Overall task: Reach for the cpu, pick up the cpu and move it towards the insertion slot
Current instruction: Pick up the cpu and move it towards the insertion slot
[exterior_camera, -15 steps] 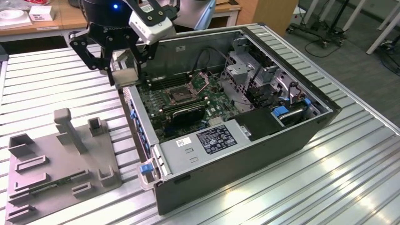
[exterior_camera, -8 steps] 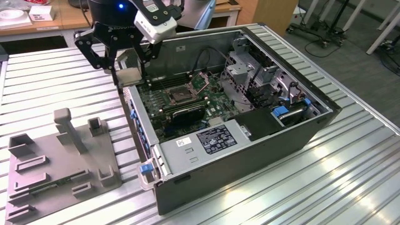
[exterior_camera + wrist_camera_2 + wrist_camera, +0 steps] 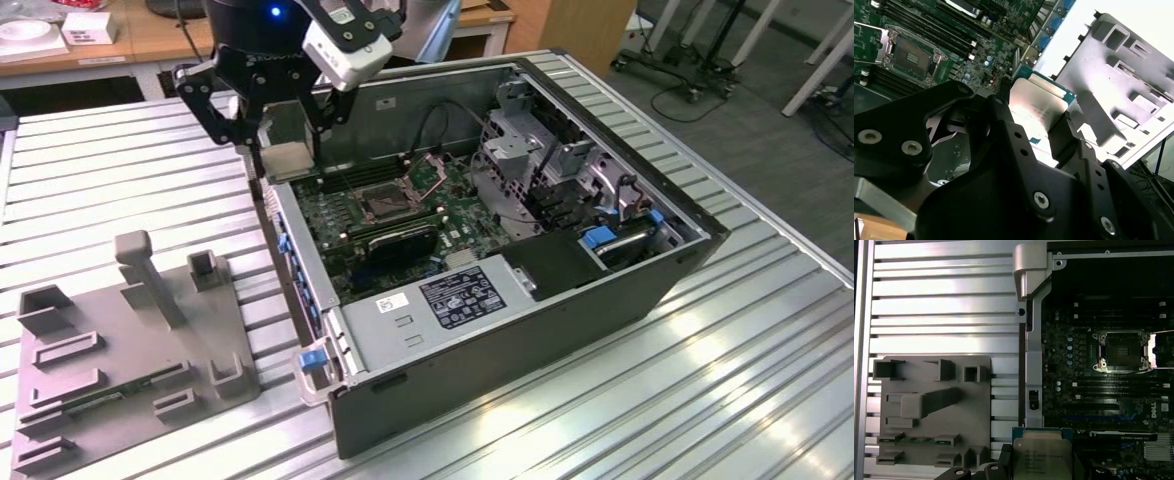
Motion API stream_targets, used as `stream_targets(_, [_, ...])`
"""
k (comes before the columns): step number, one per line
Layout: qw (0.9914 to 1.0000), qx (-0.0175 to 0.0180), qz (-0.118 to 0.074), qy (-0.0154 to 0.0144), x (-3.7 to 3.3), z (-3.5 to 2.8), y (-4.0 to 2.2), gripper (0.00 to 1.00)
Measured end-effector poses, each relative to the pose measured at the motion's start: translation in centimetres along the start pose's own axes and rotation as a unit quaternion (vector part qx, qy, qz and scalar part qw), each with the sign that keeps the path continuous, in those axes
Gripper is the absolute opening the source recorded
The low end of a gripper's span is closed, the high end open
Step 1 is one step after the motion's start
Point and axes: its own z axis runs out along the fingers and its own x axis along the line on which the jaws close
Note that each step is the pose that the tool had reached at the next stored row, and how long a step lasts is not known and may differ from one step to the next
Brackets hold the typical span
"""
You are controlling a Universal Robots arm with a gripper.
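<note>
Silvery cpu (image 3: 1041, 458) in claw (image 3: 1046, 131)

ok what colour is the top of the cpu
Pale silvery-beige metal with a green edge, clearest on the cpu in the first wrist view.

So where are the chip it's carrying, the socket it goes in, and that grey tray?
cpu (image 3: 1041, 457): first wrist view, middle of its metal top.
insertion slot (image 3: 1120, 349): first wrist view, its dark centre.
grey fixture tray (image 3: 127, 365): exterior view, a bare part of its base.
</note>
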Motion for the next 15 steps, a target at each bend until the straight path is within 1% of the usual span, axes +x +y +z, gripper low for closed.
stream_targets(9, [1.00000,0.0000,0.000,0.0000,-1.13,0.00,0.00,0.55])
stream_targets(15, [1.00000,0.0000,0.000,0.0000,-1.37,0.00,0.00,0.55])
